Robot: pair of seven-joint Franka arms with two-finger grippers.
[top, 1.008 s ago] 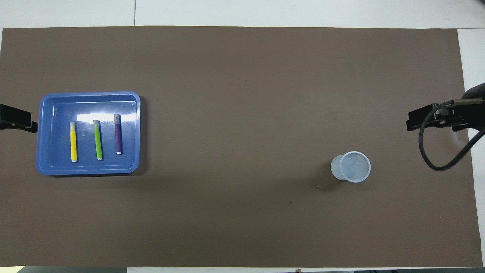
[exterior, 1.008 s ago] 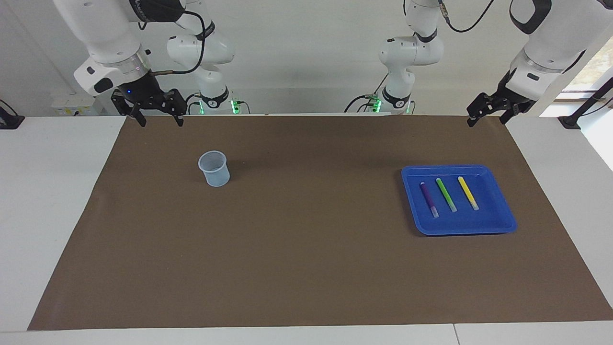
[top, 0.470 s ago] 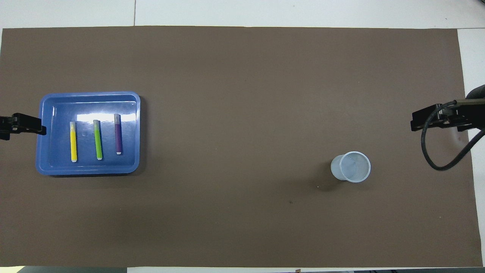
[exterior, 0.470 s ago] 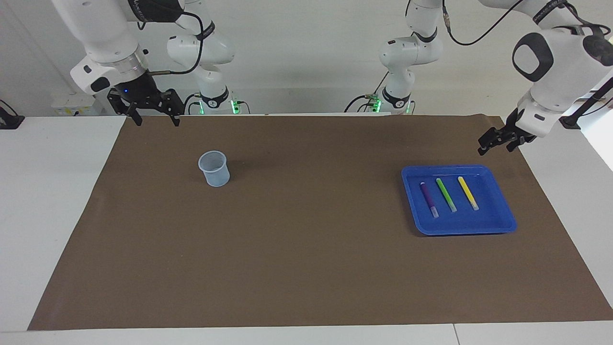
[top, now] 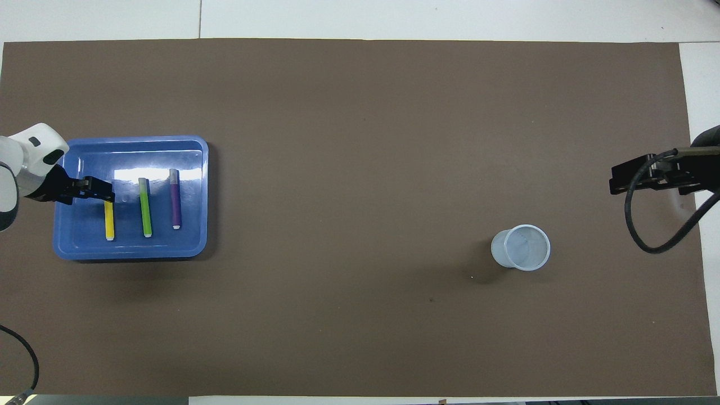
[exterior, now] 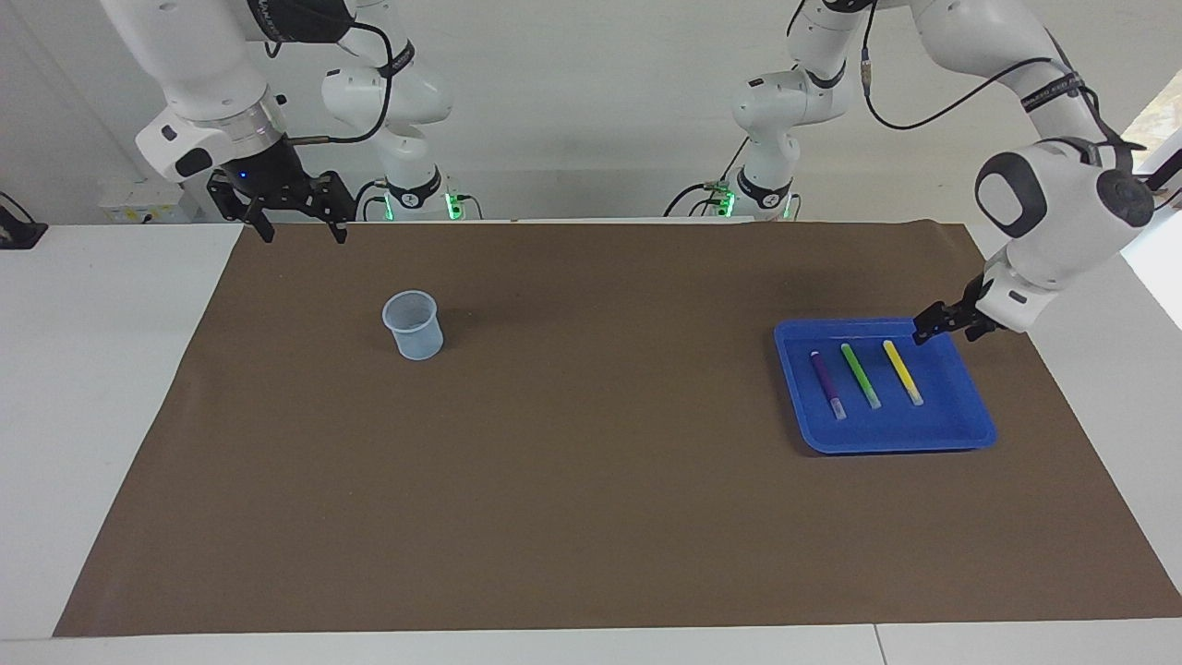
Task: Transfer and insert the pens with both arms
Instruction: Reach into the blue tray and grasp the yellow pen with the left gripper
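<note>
Brown mat: cup well apart from tray, 3 pens.

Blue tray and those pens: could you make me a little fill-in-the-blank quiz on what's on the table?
1. The three slim marker pens lie in the shallow blue plastic ____.
2. The bright green pen lies between the yellow pen and the ____ one.
3. The pale translucent plastic cup stands ____ on the brown mat.

Missing words: tray; purple; upright
</note>
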